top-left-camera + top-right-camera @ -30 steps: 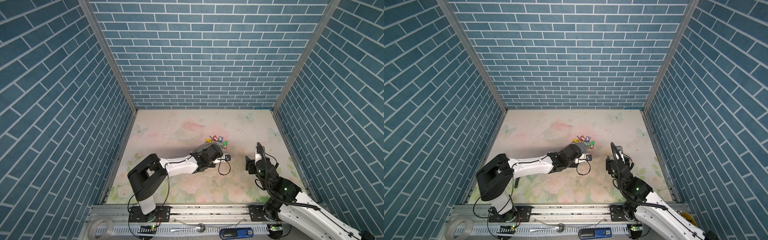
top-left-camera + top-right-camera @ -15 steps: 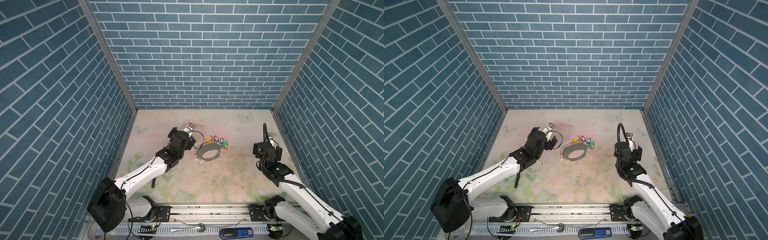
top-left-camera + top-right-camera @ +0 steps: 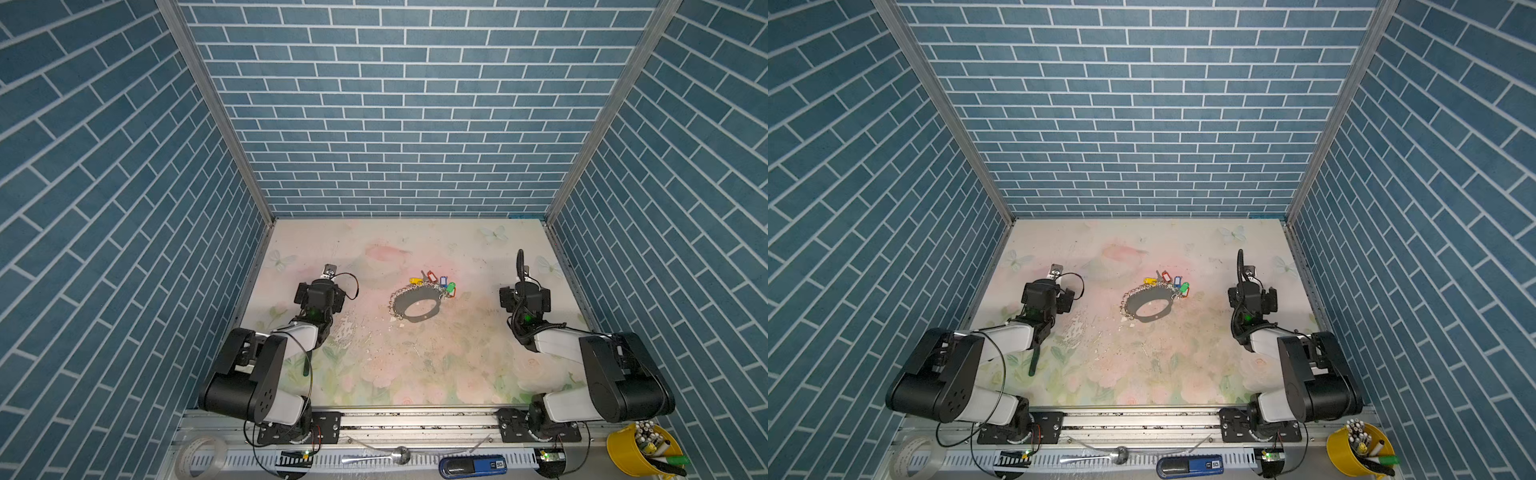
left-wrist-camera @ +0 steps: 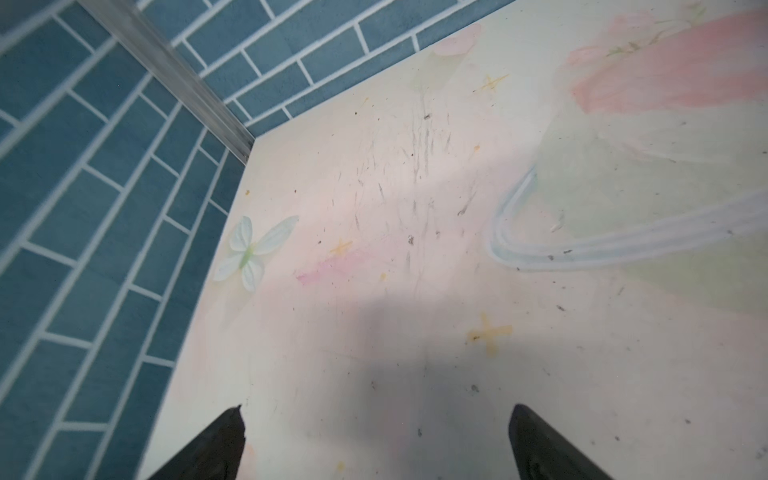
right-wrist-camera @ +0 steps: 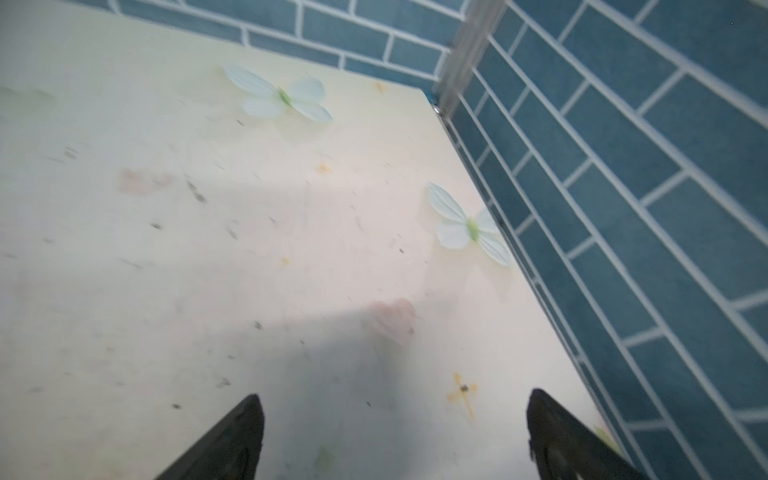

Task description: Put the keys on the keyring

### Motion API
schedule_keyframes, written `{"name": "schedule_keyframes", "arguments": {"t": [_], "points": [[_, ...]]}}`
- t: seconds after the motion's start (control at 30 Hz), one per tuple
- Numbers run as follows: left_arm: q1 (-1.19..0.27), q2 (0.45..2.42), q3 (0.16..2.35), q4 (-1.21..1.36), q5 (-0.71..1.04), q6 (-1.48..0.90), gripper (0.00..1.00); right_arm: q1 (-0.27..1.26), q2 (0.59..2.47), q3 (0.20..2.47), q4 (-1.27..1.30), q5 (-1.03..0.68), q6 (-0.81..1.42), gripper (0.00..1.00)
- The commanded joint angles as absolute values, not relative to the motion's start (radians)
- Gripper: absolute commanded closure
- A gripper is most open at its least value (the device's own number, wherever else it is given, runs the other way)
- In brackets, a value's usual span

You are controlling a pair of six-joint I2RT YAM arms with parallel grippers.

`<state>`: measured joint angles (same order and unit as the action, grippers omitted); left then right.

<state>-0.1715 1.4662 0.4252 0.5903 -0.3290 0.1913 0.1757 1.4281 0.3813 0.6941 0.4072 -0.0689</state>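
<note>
Left gripper (image 4: 376, 411), right gripper (image 5: 392, 399): jaws spread wide, empty, parked aside. Keyring (image 3: 413, 296) lies flat midway between them. Keys (image 3: 432, 279) cluster at its far rim, seemingly threaded; the job looks finished.

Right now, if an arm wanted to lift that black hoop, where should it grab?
Probably the near rim of the keyring, from straight above: it lies flat on the table, so one jaw can drop into the hole and one outside. The keys crowd the far rim; the near side looks bare.
</note>
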Motion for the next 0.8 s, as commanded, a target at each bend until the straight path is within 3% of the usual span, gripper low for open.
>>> {"name": "schedule_keyframes", "arguments": {"t": [0.0,0.17,0.27,0.77], "points": [[-0.055,1.514,0.379,0.872,-0.127,0.075,0.01,0.120,1.438,0.332,0.895,0.208,-0.086,0.01],[-0.031,1.526,0.382,0.865,-0.102,0.057,0.00,0.019,1.561,0.302,1.084,0.143,0.007,0.01],[-0.031,1.531,0.378,0.884,-0.105,0.060,0.00,-0.004,1.537,0.384,0.881,0.150,0.052,0.01],[-0.032,1.531,0.375,0.891,-0.107,0.061,0.01,-0.014,1.539,0.390,0.875,0.142,0.062,0.01]]}}
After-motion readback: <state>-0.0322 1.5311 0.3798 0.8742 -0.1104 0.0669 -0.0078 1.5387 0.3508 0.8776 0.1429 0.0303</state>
